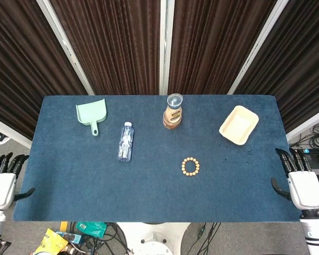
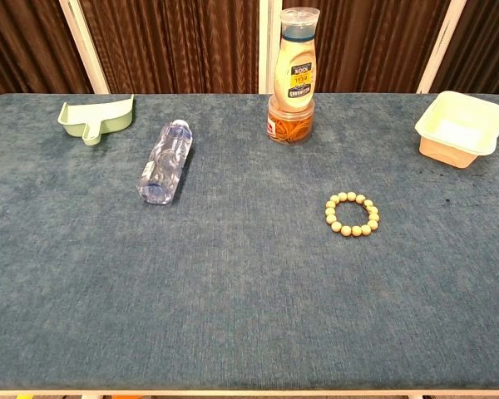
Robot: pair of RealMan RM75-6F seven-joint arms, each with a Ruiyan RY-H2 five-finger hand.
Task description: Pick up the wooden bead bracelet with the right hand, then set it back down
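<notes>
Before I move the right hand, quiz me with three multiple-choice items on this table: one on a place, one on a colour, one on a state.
1. Where does the bracelet lie?
A. inside the tray
B. on the bare cloth, nearer the robot than the jar
C. against the bottle

2. What colour is the dustpan?
A. pale green
B. red
C. black

3. How is the bottle?
A. upright
B. on its side
C. held by the left hand

Answers:
1 B, the beads sit apart from the tray and the jar.
2 A, both views show it pale green.
3 B, it lies flat; the left hand and right hand hold nothing at the table's edges.
</notes>
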